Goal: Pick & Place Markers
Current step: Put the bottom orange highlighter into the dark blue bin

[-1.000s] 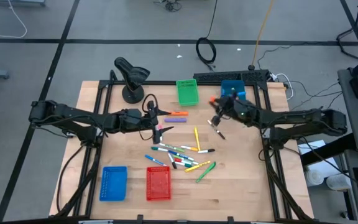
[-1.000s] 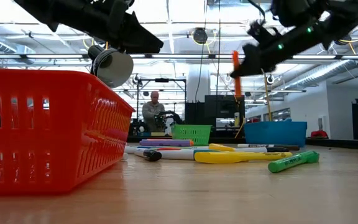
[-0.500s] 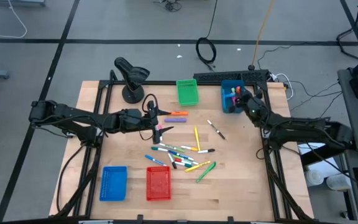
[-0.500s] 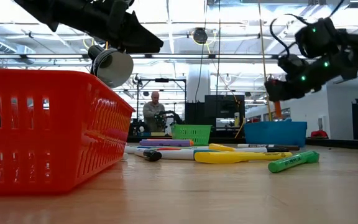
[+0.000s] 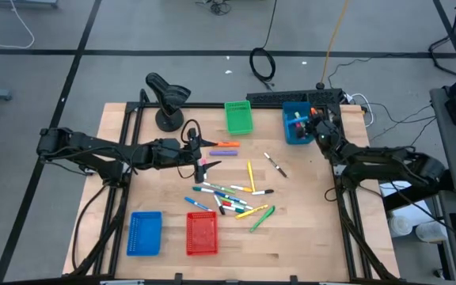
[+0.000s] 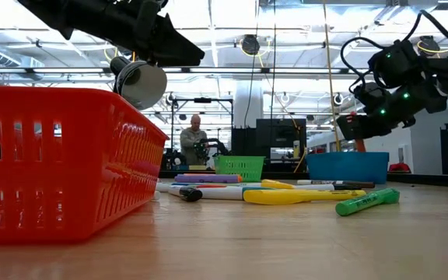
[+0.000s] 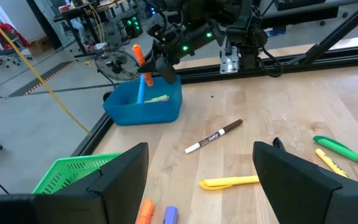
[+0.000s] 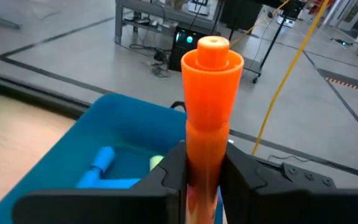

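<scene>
My right gripper (image 5: 311,123) is shut on an orange marker (image 8: 211,93) and hovers over the blue mesh basket (image 5: 294,128) at the table's far right. A blue marker (image 8: 101,169) and a greenish one lie in that basket. The other markers (image 5: 229,195) lie scattered flat on the wooden table's middle, several more by the left arm (image 5: 225,146). My left gripper (image 5: 206,152) hangs open above the table's middle-left with nothing between its fingers (image 7: 122,177). My right gripper pinches the orange marker's body (image 8: 204,163) between its two fingers, below the wide cap. The fingers reach in about level from the table's right side and lie across the marker. It stands nearly upright, cap end up, lifted clear above the blue basket (image 7: 145,107).
A green basket (image 5: 239,117) stands at the far middle; a red basket (image 5: 202,234) and another blue one (image 5: 144,233) stand near the front edge. A black stand-mounted device (image 5: 167,99) sits far left. A brown pen (image 7: 215,135) lies alone right of centre. A person sits in the room beyond (image 6: 194,140).
My right gripper has carried the orange marker toward the table's far right corner and downward, from above the loose pen to over the blue basket. It has swung round, staying nearly level. The marker stays pinched and upright.
</scene>
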{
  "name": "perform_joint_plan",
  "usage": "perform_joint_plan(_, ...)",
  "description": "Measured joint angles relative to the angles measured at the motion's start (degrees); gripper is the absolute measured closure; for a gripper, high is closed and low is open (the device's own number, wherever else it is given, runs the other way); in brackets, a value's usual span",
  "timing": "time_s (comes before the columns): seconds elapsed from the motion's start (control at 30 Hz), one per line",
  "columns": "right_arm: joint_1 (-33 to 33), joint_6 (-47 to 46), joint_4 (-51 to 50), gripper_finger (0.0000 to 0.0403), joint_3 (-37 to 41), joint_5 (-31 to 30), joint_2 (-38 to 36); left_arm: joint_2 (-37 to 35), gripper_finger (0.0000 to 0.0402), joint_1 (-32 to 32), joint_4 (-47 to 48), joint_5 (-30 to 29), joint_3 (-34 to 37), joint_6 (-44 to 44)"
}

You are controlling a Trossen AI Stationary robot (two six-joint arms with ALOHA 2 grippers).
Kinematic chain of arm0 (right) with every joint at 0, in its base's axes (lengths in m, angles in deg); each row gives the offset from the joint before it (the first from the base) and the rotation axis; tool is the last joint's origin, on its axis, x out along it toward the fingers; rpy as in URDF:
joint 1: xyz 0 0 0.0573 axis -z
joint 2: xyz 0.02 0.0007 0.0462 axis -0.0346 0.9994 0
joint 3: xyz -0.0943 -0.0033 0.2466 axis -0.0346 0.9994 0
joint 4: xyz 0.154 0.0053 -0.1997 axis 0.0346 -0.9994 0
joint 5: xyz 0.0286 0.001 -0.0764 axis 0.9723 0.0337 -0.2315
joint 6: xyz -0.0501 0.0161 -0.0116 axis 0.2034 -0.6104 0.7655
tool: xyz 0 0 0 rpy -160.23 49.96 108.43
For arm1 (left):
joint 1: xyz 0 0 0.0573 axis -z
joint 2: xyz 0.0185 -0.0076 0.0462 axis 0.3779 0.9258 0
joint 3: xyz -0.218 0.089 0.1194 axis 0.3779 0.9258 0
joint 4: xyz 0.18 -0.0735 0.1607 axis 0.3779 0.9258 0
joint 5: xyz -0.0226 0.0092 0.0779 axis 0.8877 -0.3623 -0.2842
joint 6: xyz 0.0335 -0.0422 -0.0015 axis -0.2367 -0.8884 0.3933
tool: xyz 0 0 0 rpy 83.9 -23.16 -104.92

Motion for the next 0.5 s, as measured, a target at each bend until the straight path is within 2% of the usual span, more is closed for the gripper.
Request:
perform_joint_plan(0.2, 0.05, 2.96, 10.78, 0.0353, 0.00, 0.36, 3.71, 0.00, 0.0108, 0.00, 0.00, 0.02, 0.00, 0.02)
perform_joint_plan(0.33, 0.18, 3.61, 17.11, 0.0349, 0.00, 3.08, 6.61, 0.00, 0.0108, 0.00, 0.00, 0.02, 0.00, 0.02)
perform_joint_plan(0.5, 1.15, 10.02, 23.53, 0.0348, 0.00, 2.85, 10.73, 0.00, 0.0108, 0.00, 0.00, 0.02, 0.00, 0.02)
